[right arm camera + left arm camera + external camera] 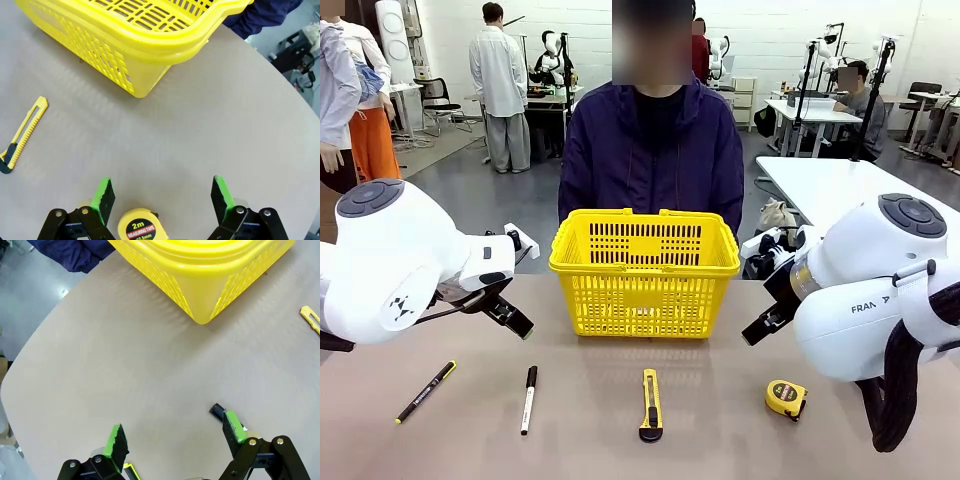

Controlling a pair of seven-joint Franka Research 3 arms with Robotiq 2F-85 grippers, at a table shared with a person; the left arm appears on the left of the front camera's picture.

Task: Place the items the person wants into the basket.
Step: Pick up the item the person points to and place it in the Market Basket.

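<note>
While tape measure, marker and utility knife lie outside the basket, left gripper and right gripper gape empty.

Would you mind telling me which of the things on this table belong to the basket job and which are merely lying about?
Belong to the job: basket, tape measure, white marker, utility knife.
Just lying about: black pen with yellow print.

Lab w/ white coats, workbenches behind.
</note>
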